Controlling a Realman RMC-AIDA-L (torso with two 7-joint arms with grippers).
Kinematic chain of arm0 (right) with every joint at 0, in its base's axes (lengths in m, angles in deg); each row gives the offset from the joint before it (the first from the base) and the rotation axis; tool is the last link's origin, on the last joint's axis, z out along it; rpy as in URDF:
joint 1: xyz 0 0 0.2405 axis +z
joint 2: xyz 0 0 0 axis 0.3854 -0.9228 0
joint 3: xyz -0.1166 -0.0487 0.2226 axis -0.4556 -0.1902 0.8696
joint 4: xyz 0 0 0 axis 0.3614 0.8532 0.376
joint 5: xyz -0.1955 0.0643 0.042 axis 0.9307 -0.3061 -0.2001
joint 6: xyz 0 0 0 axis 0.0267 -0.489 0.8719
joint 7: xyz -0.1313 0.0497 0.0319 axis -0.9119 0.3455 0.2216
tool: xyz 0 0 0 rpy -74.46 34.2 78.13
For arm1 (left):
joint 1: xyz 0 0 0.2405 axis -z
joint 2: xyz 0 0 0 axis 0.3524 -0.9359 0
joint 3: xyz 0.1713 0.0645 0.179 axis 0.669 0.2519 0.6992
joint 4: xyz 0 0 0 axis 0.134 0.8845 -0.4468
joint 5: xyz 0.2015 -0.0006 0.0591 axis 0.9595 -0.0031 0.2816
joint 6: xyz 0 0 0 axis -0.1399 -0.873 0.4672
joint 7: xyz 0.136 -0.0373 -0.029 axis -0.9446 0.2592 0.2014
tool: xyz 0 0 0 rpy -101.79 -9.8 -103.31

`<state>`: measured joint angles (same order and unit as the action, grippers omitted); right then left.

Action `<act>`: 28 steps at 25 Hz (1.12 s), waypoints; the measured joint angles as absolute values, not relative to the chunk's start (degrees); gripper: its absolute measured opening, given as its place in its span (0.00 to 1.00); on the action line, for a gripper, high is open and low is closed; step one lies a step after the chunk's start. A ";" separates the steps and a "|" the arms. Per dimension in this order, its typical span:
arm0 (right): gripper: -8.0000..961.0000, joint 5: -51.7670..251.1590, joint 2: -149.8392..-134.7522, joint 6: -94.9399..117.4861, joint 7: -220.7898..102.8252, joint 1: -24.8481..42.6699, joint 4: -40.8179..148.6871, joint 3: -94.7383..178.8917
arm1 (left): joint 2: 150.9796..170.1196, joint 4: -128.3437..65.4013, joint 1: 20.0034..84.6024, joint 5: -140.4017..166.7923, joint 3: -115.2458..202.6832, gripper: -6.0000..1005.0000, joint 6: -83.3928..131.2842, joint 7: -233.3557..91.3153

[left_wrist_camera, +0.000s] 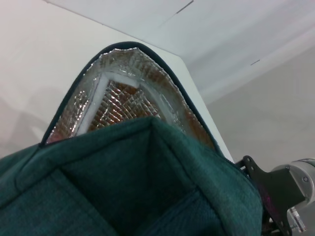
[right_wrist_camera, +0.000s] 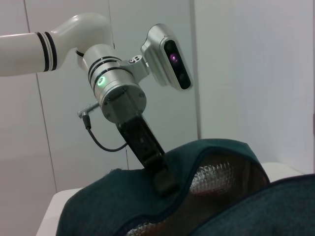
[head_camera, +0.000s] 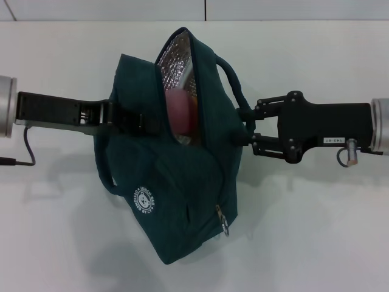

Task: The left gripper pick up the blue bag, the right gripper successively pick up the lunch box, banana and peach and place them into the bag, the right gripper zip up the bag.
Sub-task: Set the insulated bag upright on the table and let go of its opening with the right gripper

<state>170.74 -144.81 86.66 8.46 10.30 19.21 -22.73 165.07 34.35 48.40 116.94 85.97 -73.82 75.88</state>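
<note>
A: Quick pass. We have the blue bag (head_camera: 176, 182) lifted over the middle of the white table (head_camera: 316, 231), tilted, its mouth pointing toward the far edge. We can see its shadow below it, so it hangs clear of the surface.

B: Agreed. The left gripper (head_camera: 137, 120) reaches in from the left edge and is clamped on the bag's left wall near the open rim. The right wrist view shows the same thing: its fingers (right_wrist_camera: 160, 169) pinch the teal fabric just beside the foil lining (right_wrist_camera: 216, 174).

A: And the right gripper (head_camera: 248, 129)? We see it at the bag's right side, fingers held a little apart at the rope handle (head_camera: 234, 85). We can't tell if it touches the handle or the fabric.

B: Same here, not closed on anything we can confirm. Contents: the peach (head_camera: 180, 109) sits inside the open mouth, pink against the lining, with a bit of orange just beside it. We can't tell what that is. We don't see the lunch box.

A: The zip is open at the top; its ring pull (head_camera: 223, 226) hangs low on the front seam, near the round white logo (head_camera: 144, 199).

B: The left wrist view shows teal fabric and lining, and part of the right gripper at the lower right.
</note>
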 joint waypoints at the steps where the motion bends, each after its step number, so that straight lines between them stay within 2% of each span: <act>1: 0.44 170.71 -144.81 86.80 8.42 10.09 18.93 -22.72 | 165.08 34.35 48.40 116.94 85.97 0.05 -73.82 75.87; 16: 0.32 169.91 -144.58 93.04 6.70 6.01 13.11 -17.79 | 165.12 34.18 48.94 116.26 89.21 0.05 -73.38 75.08; 26: 0.25 170.16 -143.34 98.35 6.82 2.20 12.39 -10.62 | 165.17 31.38 52.03 114.11 92.45 0.05 -71.21 74.42; 28: 0.03 170.04 -143.33 98.81 7.67 1.86 12.98 -9.18 | 165.15 30.30 52.49 114.17 92.53 0.05 -71.20 74.15</act>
